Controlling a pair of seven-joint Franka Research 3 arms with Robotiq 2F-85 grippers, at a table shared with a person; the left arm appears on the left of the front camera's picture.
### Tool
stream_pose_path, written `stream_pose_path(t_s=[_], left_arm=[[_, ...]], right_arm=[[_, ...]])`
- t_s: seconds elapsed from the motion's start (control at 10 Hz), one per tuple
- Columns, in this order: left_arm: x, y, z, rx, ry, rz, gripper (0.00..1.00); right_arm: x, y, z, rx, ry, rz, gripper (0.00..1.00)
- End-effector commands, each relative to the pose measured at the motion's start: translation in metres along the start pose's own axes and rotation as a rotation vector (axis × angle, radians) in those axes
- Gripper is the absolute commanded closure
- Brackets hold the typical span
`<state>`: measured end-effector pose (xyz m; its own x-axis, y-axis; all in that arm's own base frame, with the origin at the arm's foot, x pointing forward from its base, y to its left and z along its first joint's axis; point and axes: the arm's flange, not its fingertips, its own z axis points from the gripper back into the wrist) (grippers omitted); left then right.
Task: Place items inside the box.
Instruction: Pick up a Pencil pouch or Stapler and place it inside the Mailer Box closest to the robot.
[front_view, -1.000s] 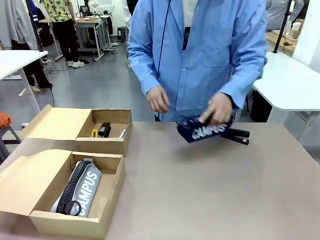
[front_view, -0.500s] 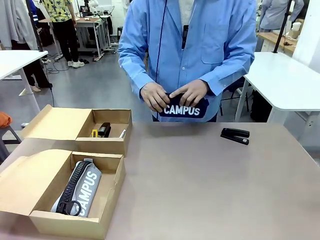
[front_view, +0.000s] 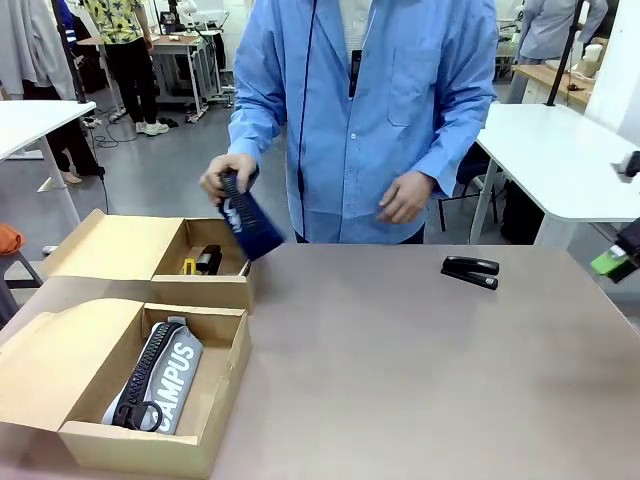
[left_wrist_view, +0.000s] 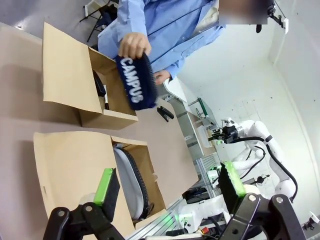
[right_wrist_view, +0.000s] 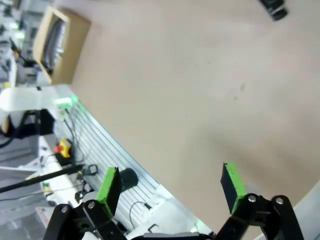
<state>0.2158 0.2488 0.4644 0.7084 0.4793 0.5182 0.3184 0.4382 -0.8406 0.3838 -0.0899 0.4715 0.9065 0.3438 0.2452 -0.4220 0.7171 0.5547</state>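
Front view: the person's right hand (front_view: 228, 176) is clenched round the top end of the navy zip pencil case (front_view: 250, 224) with white lettering. The case hangs tilted below the hand, its lower end at the back corner of the far open cardboard box (front_view: 200, 292). Just below the hand, inside that box, lie a black stapler (front_view: 209, 259) and a yellow utility knife (front_view: 189, 266). Farther below the hand, nearer the camera, the near open cardboard box (front_view: 140, 450) holds the grey zip pencil case (front_view: 160, 375) lettered "CAMPUS". The person's left hand (front_view: 405, 196) is loosely curled and empty, well apart from the gripping hand. Just below and to its side, a second black stapler (front_view: 470, 271) rests on the brown table (front_view: 400, 380).

Left wrist view has the left gripper (left_wrist_view: 167, 187) with its jaws spread wide and nothing between them. Right wrist view has the right gripper (right_wrist_view: 170, 185) likewise spread wide over bare tabletop, holding nothing.
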Motion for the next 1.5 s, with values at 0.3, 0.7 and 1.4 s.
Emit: stream_pose_path(t_s=[0.3, 0.7, 1.4], left_arm=[[0.000, -0.001, 0.000, -0.018, -0.016, -0.015, 0.00], [0.000, -0.001, 0.000, -0.018, -0.016, -0.015, 0.00], [0.000, -0.001, 0.000, -0.018, -0.016, -0.015, 0.00]], right_arm=[[0.105, -0.018, -0.079, -0.051, 0.310, 0.323, 0.00], [0.200, -0.044, -0.147, -0.126, 0.447, 0.467, 0.00], [0.232, -0.083, -0.186, -0.393, 0.264, 0.583, 0.00]])
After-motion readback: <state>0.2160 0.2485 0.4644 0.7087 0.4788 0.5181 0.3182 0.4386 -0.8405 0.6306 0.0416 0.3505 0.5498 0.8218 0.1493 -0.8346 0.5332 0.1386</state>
